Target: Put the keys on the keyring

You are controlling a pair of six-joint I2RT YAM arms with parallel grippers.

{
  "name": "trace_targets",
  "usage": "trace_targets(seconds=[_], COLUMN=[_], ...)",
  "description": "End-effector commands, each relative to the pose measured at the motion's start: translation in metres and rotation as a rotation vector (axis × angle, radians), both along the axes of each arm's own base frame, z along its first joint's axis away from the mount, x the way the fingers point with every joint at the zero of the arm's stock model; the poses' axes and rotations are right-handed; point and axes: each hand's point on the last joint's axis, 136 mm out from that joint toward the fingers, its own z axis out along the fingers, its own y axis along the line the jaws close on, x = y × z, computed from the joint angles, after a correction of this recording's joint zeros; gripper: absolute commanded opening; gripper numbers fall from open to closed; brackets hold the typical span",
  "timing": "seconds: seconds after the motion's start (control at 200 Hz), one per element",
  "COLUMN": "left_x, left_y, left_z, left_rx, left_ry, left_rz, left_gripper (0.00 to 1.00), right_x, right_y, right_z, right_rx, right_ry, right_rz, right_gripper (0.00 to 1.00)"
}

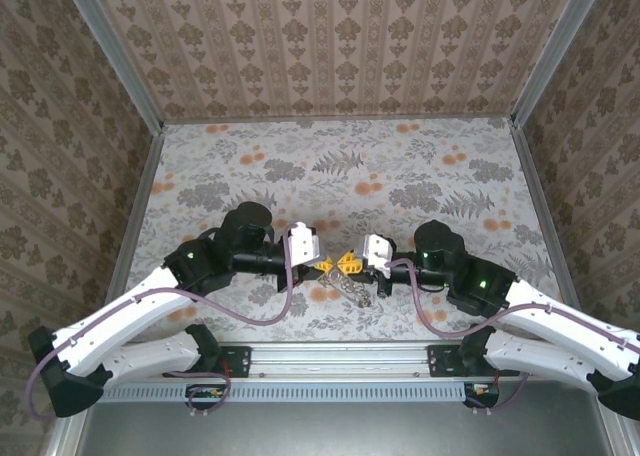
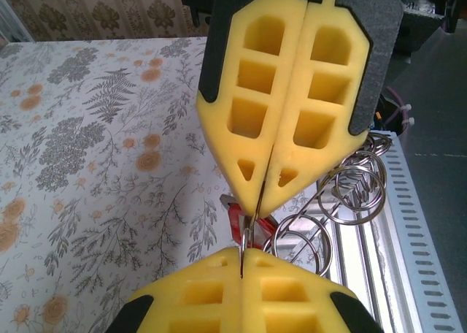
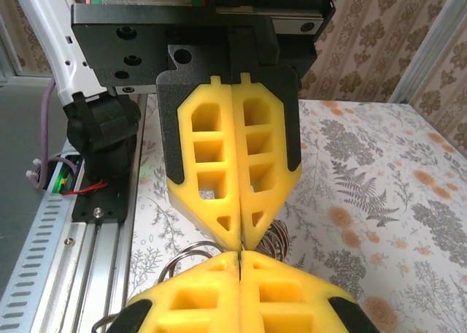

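Bright, even overhead light, soft faint shadows, near foreground blurred in wrist views

White arm links (image 1: 130,311) with black joints carry looping purple cables (image 1: 287,281); the yellow fingers (image 2: 290,92) have square cut-out pockets and black backing.

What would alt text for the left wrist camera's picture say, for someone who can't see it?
Two yellow robot hands, both shut, face each other tip to tip: the left hand at the bottom, the right hand above, a thin metal strip running between their tips. Behind lie a red key and silvery wire rings, with a floral tablecloth to the left.
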Motion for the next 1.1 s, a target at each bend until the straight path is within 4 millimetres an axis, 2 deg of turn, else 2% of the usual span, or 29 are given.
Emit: trace_targets(seconds=[0.0,0.125,0.43,0.685,1.095], left_x=[-0.002,-0.002,-0.003,-0.003,-0.002], left_y=[-0.001,-0.001,-0.001,0.0,-0.001], left_z=[0.015,0.015,0.016,0.017,0.015], left_rx=[-0.061,-0.06,-0.062,-0.065,-0.055], left_ry=[-0.014,-0.012,-0.016,-0.018,-0.018], left_rz=[-0.012,-0.013,-0.014,-0.016,-0.011], left_gripper=[0.0,0.0,0.0,0.0,0.0], right_x=[0.0,0.001,0.001,0.003,-0.009], right_y=[-0.007,-0.009,0.0,0.0,-0.003], right_z=[0.011,0.012,0.004,0.006,0.008], right_rx=[0.025,0.033,0.013,0.018,0.013], right_ry=[-0.057,-0.063,-0.039,-0.046,-0.021], right_rz=[-0.029,-0.039,-0.01,-0.02,0.026], right_gripper=[0.0,0.0,0.0,0.0,0.0])
